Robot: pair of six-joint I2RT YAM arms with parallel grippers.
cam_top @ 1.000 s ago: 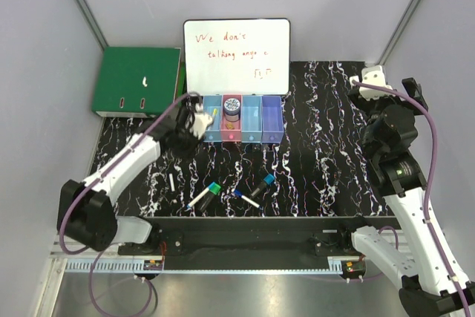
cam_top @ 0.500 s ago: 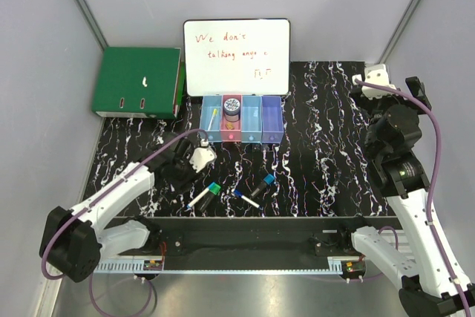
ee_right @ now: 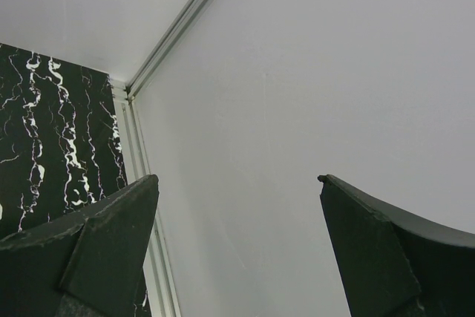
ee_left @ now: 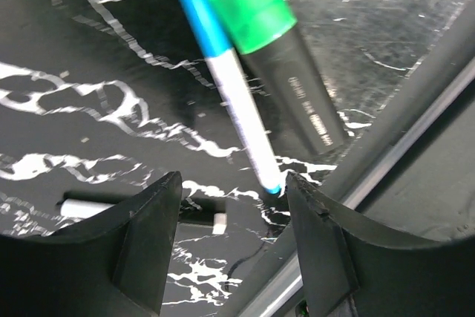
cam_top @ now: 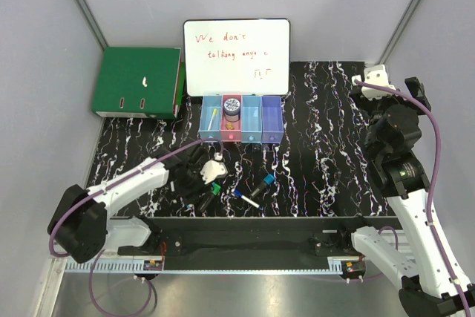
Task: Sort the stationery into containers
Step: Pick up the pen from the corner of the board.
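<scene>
Left fingers (ee_left: 148,250) have dropped, parted and empty, over the green-capped marker (ee_left: 282,64).

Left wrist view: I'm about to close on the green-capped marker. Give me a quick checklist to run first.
1. Left gripper open, nothing held: ok.
2. Green-capped black marker clear of neighbours: not ok; the blue-capped white pen lies right beside it, caps apparently touching.
3. Marker centred between the fingers: not ok; only the pen's tip end sits there.
4. Height above the black marbled table: cannot tell.
5. Right gripper out of the way: ok; open, pointing at the wall.
6. Room in the row of translucent plastic bins: ok; the purple one looks empty.
</scene>
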